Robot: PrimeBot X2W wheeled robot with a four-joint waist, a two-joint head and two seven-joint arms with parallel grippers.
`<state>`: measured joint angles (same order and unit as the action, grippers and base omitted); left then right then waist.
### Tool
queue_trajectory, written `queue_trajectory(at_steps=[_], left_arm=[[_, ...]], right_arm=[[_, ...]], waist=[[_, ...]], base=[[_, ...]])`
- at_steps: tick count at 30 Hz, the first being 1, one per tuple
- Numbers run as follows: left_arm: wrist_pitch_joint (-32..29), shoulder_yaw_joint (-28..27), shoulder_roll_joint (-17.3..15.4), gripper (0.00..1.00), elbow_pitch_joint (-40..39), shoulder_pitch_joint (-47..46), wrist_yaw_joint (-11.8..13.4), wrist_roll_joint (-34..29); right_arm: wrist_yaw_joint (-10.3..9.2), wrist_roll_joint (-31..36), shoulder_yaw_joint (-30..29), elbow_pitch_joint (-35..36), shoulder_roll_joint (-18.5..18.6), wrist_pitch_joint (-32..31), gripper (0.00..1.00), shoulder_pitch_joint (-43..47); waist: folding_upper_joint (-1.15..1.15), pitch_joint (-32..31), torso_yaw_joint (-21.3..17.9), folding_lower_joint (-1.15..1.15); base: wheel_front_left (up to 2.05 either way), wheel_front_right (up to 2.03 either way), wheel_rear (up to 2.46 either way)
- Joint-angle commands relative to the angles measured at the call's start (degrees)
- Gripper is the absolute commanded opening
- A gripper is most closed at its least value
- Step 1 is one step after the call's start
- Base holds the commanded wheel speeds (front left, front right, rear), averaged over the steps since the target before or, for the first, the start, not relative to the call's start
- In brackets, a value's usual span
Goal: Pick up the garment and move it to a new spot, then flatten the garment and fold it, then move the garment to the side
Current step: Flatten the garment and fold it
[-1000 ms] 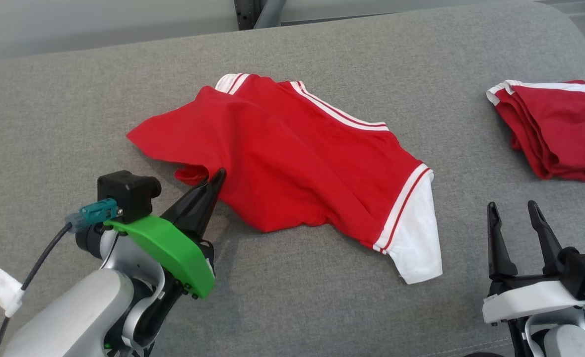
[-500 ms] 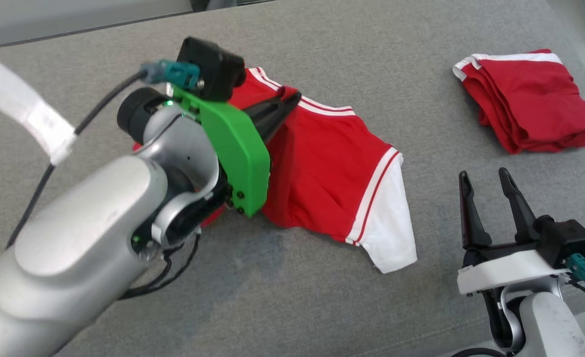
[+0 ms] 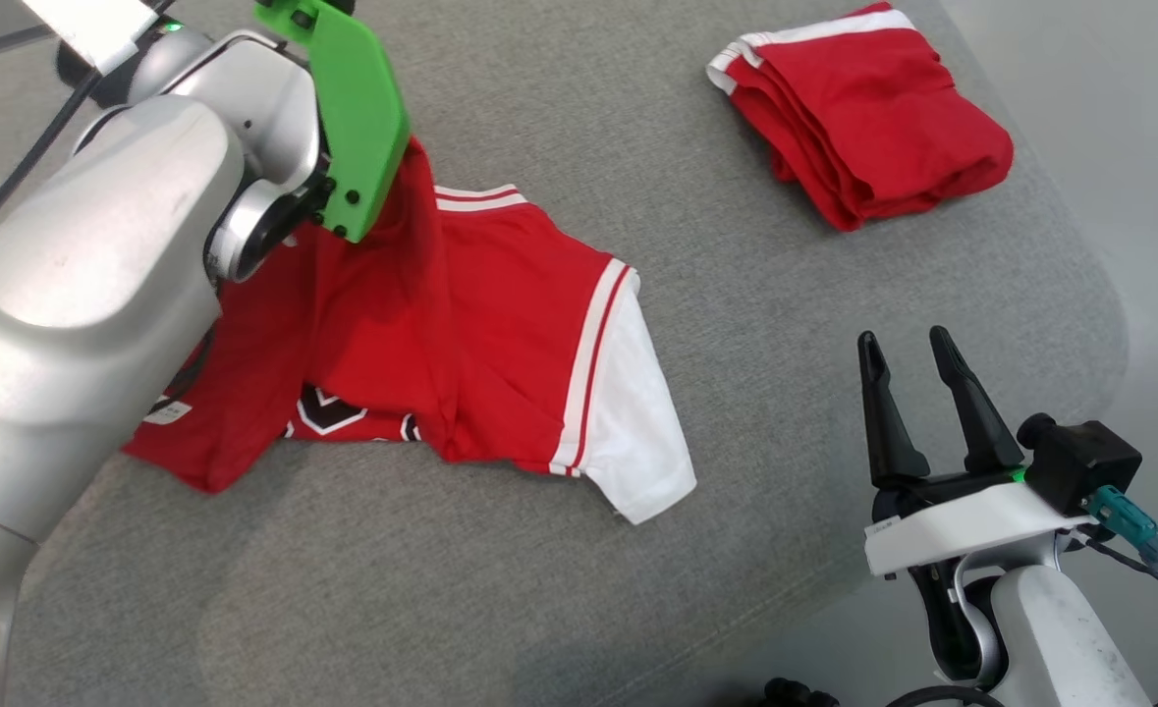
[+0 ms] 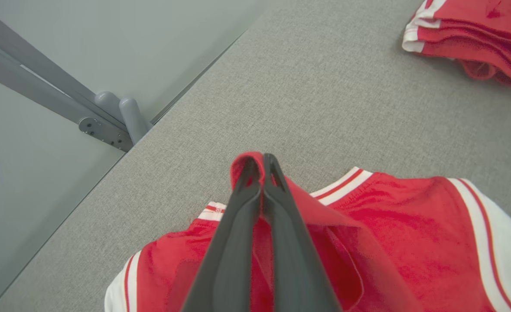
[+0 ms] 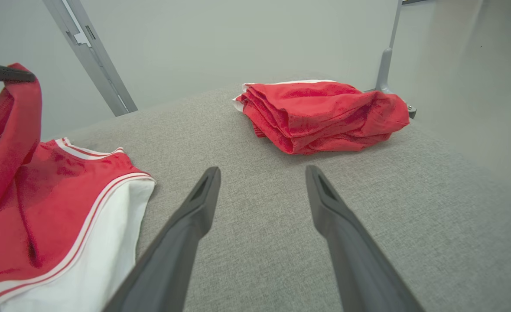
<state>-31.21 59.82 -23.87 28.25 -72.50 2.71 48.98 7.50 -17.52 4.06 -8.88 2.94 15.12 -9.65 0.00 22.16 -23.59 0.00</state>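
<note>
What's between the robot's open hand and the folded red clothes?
Just bare grey cushion. In the right wrist view, the right hand points toward the folded red clothes with plain fabric between them.

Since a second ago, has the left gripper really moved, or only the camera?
Yes. The left gripper, jaws shut on the red shirt, went from nearer than the folded pile to about level with it, up the head view.
</note>
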Motion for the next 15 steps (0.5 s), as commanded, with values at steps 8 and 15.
queue_trajectory(at_steps=[8, 15], left_arm=[[4.3, 1.6, -1.4, 0.33, 10.0, -1.1, -3.3, -2.7], [8.0, 0.0, -0.6, 1.00, 7.3, 0.9, -4.6, -0.2]], right_arm=[[-0.02, -0.9, -0.6, -0.1, 0.0, 0.0, 1.00, 0.8], [-0.02, 2.1, -2.5, 0.5, 0.0, 0.0, 1.00, 1.2]], waist=[[0.00, 3.6, -4.7, 0.00], [0.00, 1.1, -0.6, 0.00]], base=[[0.00, 0.00, 0.00], [0.00, 0.00, 0.00]])
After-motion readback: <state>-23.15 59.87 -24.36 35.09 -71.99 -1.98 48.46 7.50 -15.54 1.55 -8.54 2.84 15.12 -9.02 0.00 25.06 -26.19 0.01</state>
